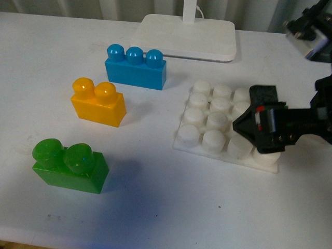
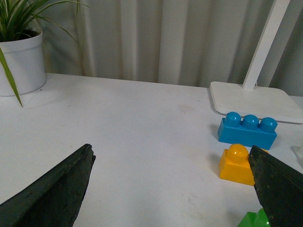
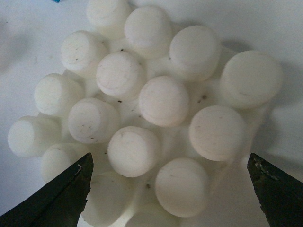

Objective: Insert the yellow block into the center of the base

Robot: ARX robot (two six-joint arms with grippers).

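Yellow-orange two-stud plastic brick point(image 1: 98, 104) sits ungripped left of white studded square base plate point(image 1: 181, 144) | right gripper point(image 3: 169, 163) gapes empty over base | risk: lowering here could nudge base, spoiling centre alignment.

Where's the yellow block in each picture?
Front view: the yellow block sits between the blue brick and the green brick, apart from the base.
Left wrist view: the yellow block is just nearer the camera than the blue brick.
Right wrist view: not in it; the base fills it.
Shared landmarks: the blue brick links front and left wrist; the base links front and right wrist.
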